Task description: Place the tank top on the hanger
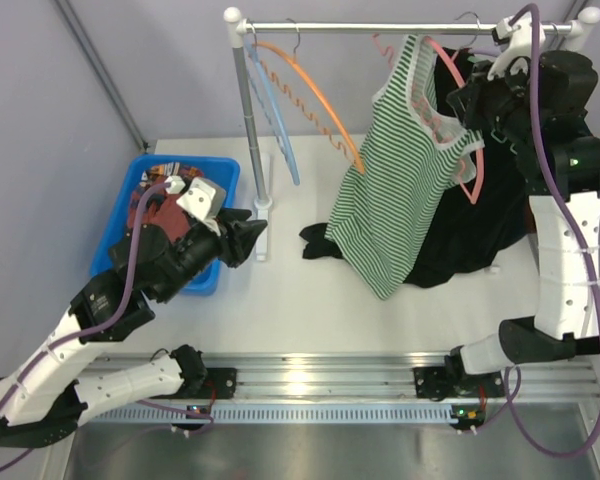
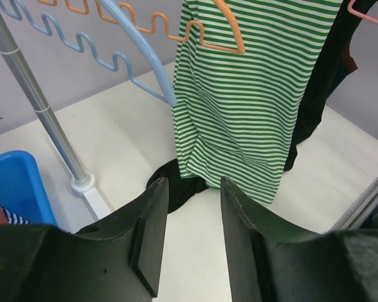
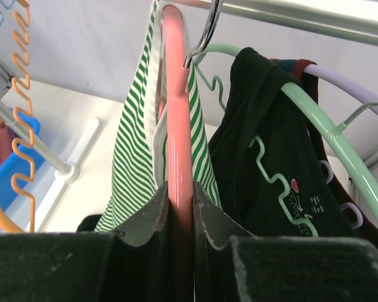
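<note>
Right gripper (image 3: 179, 196): closed on the near arm of the pink hanger (image 3: 176, 119), pinching the plastic from both sides. Left gripper (image 2: 192, 211): fingers apart with nothing between them, high over the table beside the blue bin (image 1: 150, 172), well apart from the work.

Tank top (image 1: 398, 190): hangs from the pink hanger on the rail (image 1: 380, 27), hem low near the table, in front of the black garment (image 1: 470, 245). In the right wrist view, white trim wraps the hanger arm near the hook (image 3: 203, 31), and the striped cloth falls on its left side. I cannot tell whether the far strap is seated.

Judgement: task close to done; only letting go and backing away is left.

Risks:
- Opening while pulling sideways would swing the hanger, and a strap could slide down the smooth arm and off.
- Any upward drag could lift the hook off the rail and drop everything.
- Backing out carelessly could catch the black garment just beside my fingers.
</note>
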